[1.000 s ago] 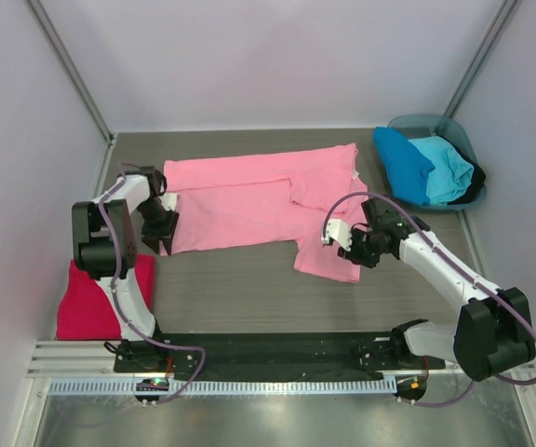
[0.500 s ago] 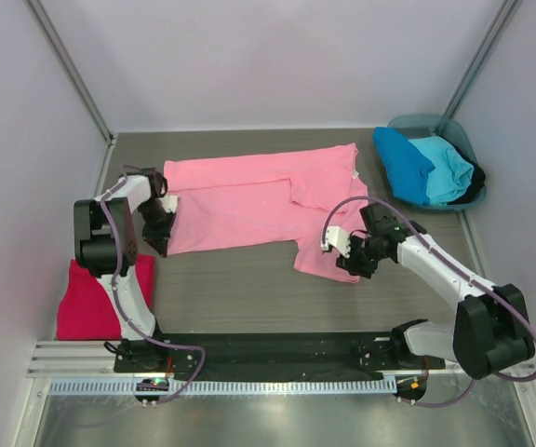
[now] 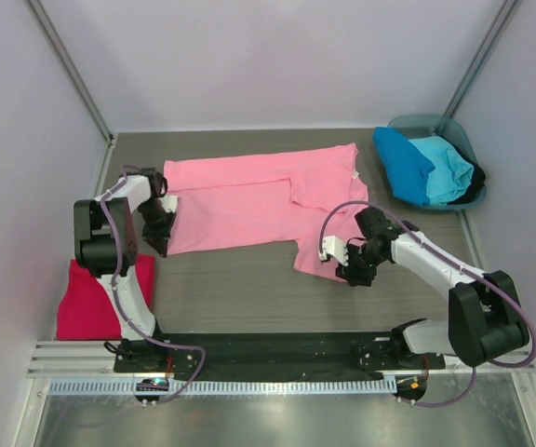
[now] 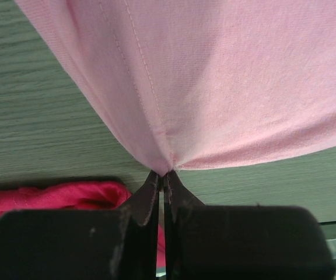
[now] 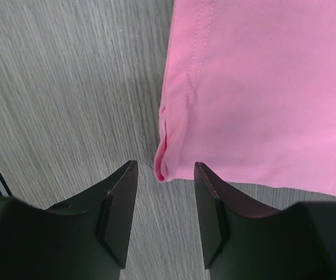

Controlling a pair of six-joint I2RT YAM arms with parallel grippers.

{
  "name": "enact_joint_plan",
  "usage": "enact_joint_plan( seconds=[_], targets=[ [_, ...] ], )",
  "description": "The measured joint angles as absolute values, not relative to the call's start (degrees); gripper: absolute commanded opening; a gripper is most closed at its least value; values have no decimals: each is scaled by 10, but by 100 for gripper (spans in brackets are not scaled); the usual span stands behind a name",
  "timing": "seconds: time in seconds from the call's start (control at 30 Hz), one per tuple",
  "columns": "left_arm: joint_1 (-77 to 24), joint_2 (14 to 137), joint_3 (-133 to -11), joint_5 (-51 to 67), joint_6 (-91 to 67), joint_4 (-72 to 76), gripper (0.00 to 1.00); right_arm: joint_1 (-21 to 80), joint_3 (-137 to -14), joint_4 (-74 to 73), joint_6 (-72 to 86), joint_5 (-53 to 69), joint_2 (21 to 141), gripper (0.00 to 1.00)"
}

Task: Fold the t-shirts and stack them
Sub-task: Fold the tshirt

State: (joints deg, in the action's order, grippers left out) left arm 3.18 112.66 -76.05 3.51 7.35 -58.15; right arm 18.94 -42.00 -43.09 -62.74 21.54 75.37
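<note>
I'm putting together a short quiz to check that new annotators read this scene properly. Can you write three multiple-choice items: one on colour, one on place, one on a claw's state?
1. What colours are the shirts in the tub?
A. blue and turquoise
B. yellow and green
C. white and orange

2. Where does the crimson shirt lie?
A. in the tub
B. at the table's near left corner
C. against the far wall, in the middle

3. How is the right claw?
A. shut on the crimson shirt
B. shut on nothing, above the tub
C. open, at a corner of the pink shirt

Key:
1 A: the top view shows a blue shirt and a turquoise shirt there.
2 B: the top view shows it there, folded.
3 C: the right wrist view shows the fingers apart with the cloth's corner at the gap.
</note>
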Motion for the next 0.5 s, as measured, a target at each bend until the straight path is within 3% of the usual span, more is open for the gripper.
enact_joint_plan(
  seconds=[0.37, 0.43, 0.5],
  targets=[
    [32, 1126, -761, 35, 73, -582, 0, 190, -397, -403, -630, 196, 777, 49],
    [32, 1126, -761, 35, 73, -582, 0, 190, -391, -394, -631, 191, 777, 44],
    [32, 1126, -761, 35, 72, -582, 0, 191, -390, -386, -631, 187, 776, 31]
  ],
)
